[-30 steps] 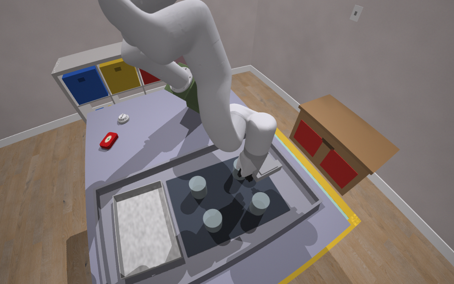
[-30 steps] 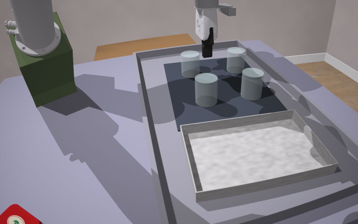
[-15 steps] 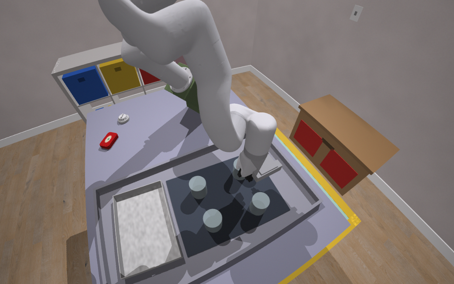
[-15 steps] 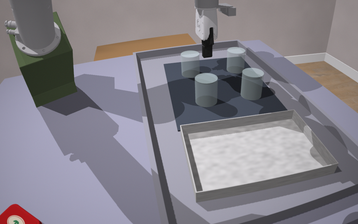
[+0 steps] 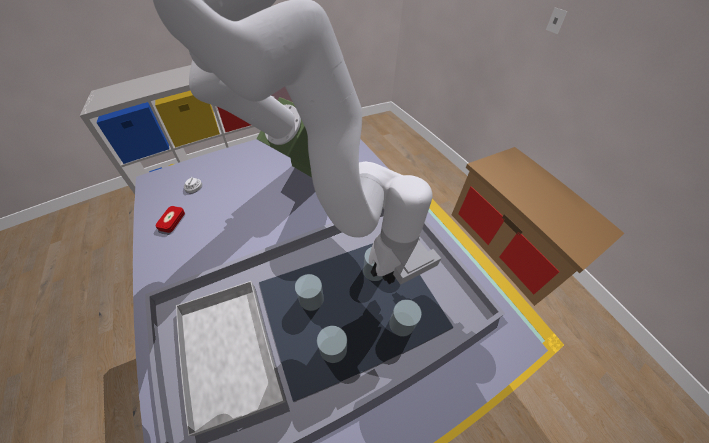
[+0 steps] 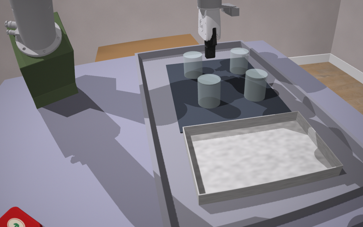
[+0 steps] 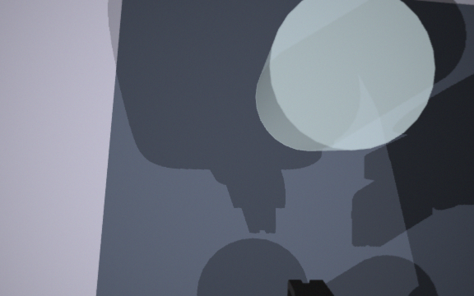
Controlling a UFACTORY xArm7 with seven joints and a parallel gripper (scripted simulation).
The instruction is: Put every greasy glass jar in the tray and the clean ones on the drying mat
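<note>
Hovering closed and empty between the two rear glass jars (image 6: 193,64) (image 6: 239,60): end effector (image 6: 210,52). All four jars upright on drying mat (image 6: 273,104), tray (image 6: 267,188) beside. Probably rigid, fragile, slick if greasy; grip mid-wall across the diameter.
</note>
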